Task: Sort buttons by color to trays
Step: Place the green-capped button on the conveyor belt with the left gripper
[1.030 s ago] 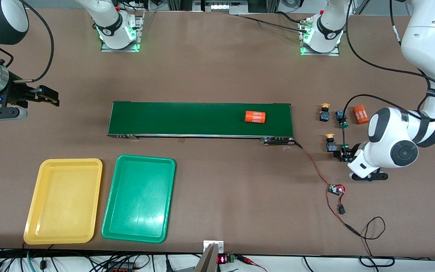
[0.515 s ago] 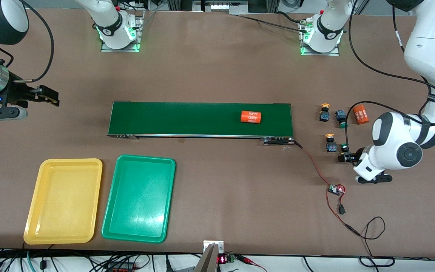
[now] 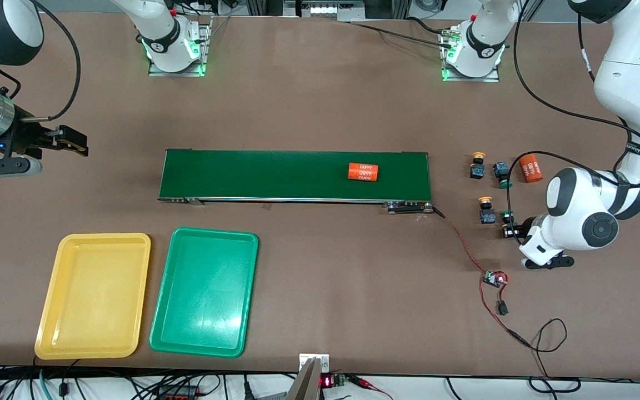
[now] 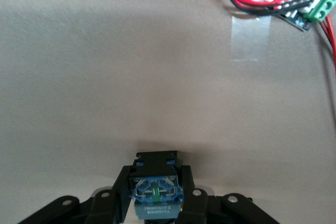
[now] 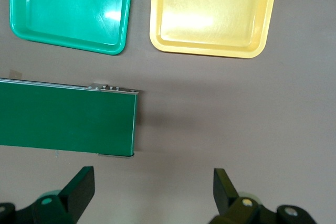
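Observation:
My left gripper [image 3: 508, 226] is shut on a green-capped button [image 3: 506, 215] at the left arm's end of the table; in the left wrist view [image 4: 156, 174] the button's blue-and-black body [image 4: 156, 195] sits between the fingers. A yellow-capped button [image 3: 485, 210] stands beside it. Another yellow-capped button [image 3: 477, 164] and a second green-capped one [image 3: 502, 173] stand farther from the front camera. My right gripper [image 3: 73, 143] waits open over bare table at the right arm's end [image 5: 152, 198]. The yellow tray [image 3: 92, 294] and the green tray [image 3: 203, 291] lie side by side, both empty.
A dark-green conveyor belt [image 3: 275, 175] crosses the middle and carries an orange cylinder [image 3: 364, 171]. Another orange cylinder [image 3: 530, 168] lies beside the buttons. A small controller board [image 3: 495, 278] with red and black wires lies nearer the front camera than the buttons.
The orange cylinder on the belt has moved toward the right arm's end. The left arm's wrist has shifted slightly toward its own end of the table. The right arm has not moved.

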